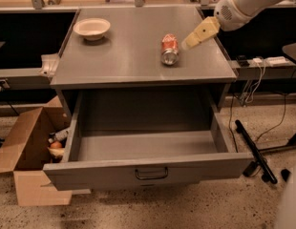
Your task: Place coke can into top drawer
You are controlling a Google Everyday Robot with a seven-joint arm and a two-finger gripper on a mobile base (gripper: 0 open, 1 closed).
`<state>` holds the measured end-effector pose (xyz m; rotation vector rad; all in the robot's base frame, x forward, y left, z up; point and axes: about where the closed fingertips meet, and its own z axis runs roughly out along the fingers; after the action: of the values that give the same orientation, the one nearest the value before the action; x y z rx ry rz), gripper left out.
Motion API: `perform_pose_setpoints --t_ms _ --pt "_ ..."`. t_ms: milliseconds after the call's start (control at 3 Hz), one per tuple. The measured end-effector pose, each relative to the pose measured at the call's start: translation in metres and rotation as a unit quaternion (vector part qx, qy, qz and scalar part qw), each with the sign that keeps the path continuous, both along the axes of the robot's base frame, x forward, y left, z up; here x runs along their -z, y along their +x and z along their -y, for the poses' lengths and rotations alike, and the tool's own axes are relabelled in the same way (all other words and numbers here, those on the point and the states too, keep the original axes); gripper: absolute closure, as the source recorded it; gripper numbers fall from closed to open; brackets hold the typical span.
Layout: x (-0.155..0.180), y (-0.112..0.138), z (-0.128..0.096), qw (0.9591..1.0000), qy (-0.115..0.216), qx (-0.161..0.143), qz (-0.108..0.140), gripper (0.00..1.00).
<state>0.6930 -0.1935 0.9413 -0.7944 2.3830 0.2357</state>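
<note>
The coke can (169, 49) lies on its side on the grey cabinet top (129, 61), right of centre, its silver end facing me. My gripper (190, 41) hangs just right of the can, slanting down and left toward it, with its tip a short way from the can's upper right side. It holds nothing. The top drawer (148, 171) is pulled fully open below the cabinet top. Its inside is bare, and the dark bar handle (151, 174) sits at the centre of the front panel.
A cream bowl (92, 28) stands at the back left of the cabinet top. A brown cardboard box (28, 151) with items in it sits on the floor left of the drawer. Cables and a black stand leg (253, 149) lie on the floor to the right.
</note>
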Motion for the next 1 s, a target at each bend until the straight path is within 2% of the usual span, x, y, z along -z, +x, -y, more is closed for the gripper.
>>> perform_pose_setpoints --t_ms 333,667,1000 --pt "0.004 0.035 -0.003 0.9978 0.029 0.057 -0.018 0.0" --pt "0.014 0.061 -0.015 0.9925 0.042 0.109 -0.038 0.0" --pt "0.031 0.081 -0.023 0.9835 0.057 0.162 -0.057 0.0"
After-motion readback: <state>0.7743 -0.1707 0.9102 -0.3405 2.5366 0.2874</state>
